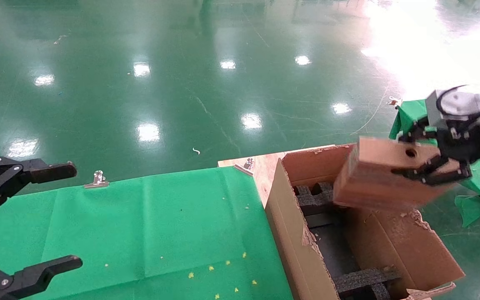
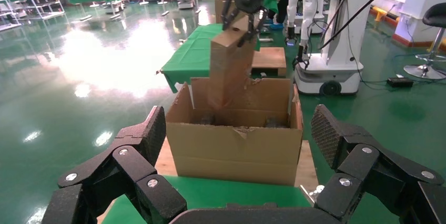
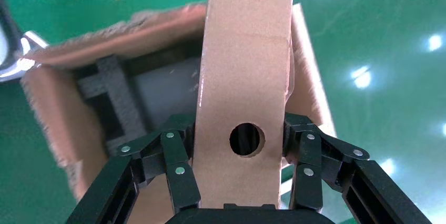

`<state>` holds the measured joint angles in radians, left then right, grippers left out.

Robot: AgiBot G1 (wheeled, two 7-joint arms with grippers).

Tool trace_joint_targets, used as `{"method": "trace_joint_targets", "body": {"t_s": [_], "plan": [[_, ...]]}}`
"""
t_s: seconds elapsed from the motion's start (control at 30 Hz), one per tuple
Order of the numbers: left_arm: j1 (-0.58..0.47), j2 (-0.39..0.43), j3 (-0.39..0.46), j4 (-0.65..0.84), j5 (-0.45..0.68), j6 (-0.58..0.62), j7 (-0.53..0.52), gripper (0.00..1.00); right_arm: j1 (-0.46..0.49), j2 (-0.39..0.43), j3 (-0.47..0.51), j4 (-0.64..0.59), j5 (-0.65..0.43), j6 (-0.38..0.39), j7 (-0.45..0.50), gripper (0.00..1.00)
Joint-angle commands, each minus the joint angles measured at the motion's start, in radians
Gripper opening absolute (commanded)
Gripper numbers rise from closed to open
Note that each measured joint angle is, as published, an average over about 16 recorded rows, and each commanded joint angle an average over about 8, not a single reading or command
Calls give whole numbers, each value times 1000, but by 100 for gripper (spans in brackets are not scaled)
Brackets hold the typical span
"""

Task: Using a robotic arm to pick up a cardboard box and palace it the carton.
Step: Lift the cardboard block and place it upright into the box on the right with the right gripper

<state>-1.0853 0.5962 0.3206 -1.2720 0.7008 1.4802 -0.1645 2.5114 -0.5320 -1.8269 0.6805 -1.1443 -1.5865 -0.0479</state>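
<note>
Right gripper (image 3: pixel 239 182) is clamped on the cardboard box (image 1: pixel 386 175) at its holed end, the box's long axis slanting down from the gripper toward the open carton (image 1: pixel 290 233) below, its lower end just above the black foam blocks (image 1: pixel 313 198). No readable writing shows. Left gripper (image 1: pixel 36 216) hangs spread open and empty above the green table (image 1: pixel 161 225).

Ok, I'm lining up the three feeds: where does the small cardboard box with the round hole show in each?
Head view: cardboard box, right side, held over the carton.
Left wrist view: top centre, hanging above it.
Right wrist view: centre, between the right gripper's fingers.
Shared landmark: the carton.
</note>
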Motion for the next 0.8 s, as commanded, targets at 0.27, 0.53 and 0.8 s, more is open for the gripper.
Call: {"method": "trace_joint_targets", "body": {"t_s": [0.27, 0.53, 0.8], "plan": [[0, 0, 0, 0, 0, 0, 0, 100, -26, 66, -59, -68, 59, 59, 96, 0], [0, 0, 0, 0, 0, 0, 0, 100, -92, 205, -49, -52, 152, 197, 296, 0], [0, 0, 1, 0, 0, 0, 0, 100, -140, 377, -61, 143, 188, 377, 522, 0]]}}
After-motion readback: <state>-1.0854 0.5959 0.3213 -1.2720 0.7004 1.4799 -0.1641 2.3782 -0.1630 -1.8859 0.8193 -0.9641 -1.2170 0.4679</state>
